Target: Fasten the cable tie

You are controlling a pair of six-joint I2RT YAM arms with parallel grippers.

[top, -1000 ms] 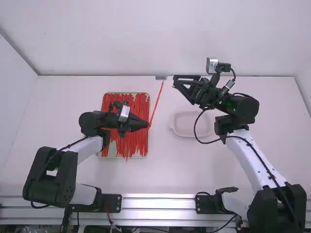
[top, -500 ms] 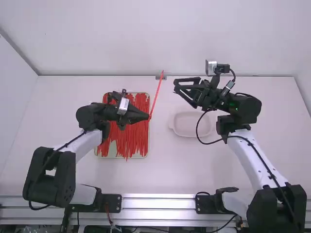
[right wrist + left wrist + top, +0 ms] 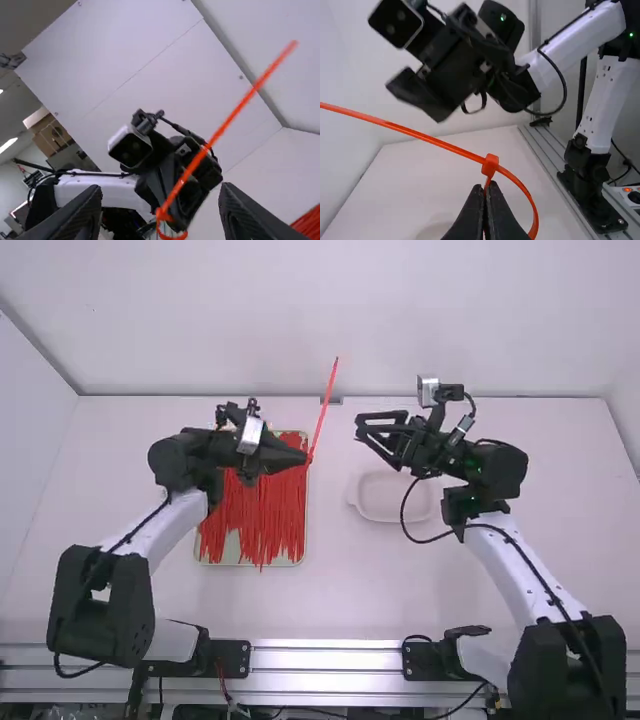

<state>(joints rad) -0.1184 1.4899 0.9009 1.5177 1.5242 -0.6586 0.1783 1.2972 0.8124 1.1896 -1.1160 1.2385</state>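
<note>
- At the left, a flat tray [image 3: 304, 540] heaped with spare red ties [image 3: 255, 515] lies on the white worktop [image 3: 120, 460].
- Above the tray's far right corner, we see the left end effector [image 3: 302, 454] pinched shut on the red cable tie [image 3: 323, 408]. It holds the tie in the air, looped through its own head, with the long tail slanting upward.
- Just right of the tie, the right end effector [image 3: 365, 432] hangs with fingers spread wide, holding nothing.
- A shallow white dish [image 3: 385, 502] sits beneath the right arm.
</note>
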